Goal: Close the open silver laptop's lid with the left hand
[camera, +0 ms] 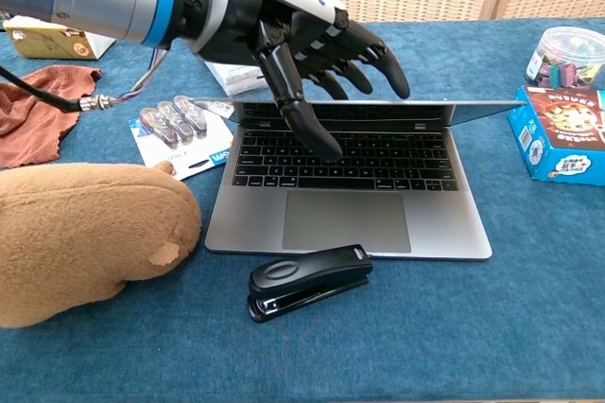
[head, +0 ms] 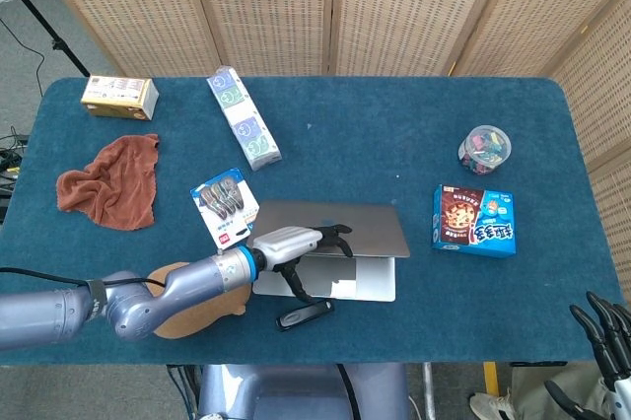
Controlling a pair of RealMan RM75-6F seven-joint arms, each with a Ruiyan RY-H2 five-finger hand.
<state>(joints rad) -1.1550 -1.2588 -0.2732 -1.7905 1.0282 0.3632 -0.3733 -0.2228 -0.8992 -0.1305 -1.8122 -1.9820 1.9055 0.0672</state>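
The silver laptop (head: 367, 282) lies near the table's front edge, and its lid (head: 345, 225) is tilted about halfway down over the keyboard (camera: 378, 159). In the chest view the lid's front edge (camera: 473, 108) hangs well up, leaving a wide wedge above the keys. My left hand (camera: 293, 39) rests on the lid's left part with its fingers spread over the edge and the thumb reaching down in front of the keys. It holds nothing. My right hand (head: 603, 326) shows only partly at the bottom right corner of the head view, fingers apart, away from the table.
A black stapler (camera: 309, 281) lies just in front of the laptop, with a brown plush toy (camera: 85, 233) at its left. A correction tape pack (camera: 184, 129) sits left of the lid. A cookie box (camera: 562, 133) and a clip jar (camera: 567, 53) stand to the right.
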